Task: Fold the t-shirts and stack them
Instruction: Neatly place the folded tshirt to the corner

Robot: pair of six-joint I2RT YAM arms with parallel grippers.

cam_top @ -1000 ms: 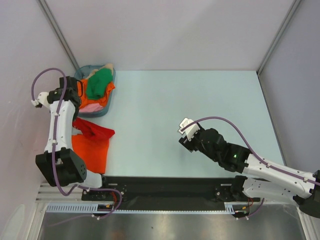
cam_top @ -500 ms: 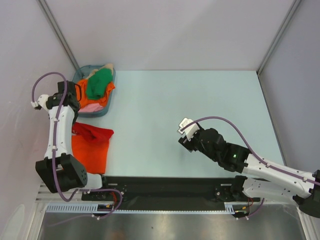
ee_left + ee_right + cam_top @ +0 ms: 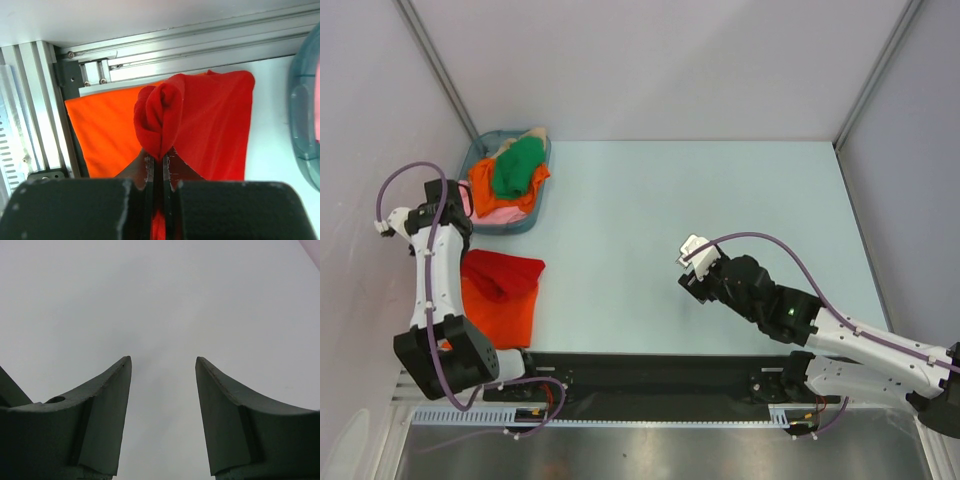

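Lying across an orange t-shirt (image 3: 102,127) at the near left edge of the table (image 3: 670,200), the red t-shirt (image 3: 215,120) has a raised fold pinched between the fingers of the left gripper (image 3: 159,162). The right gripper (image 3: 162,375), fingers spread, hovers well apart to the right. The left arm is the nearer.

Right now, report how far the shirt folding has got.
Done: one orange t-shirt lies flat, seemingly folded. In hand: the left end effector is shut on the red t-shirt, draped over it. Left: the green t-shirt and others heaped in the basket. The right end effector hangs open, empty.
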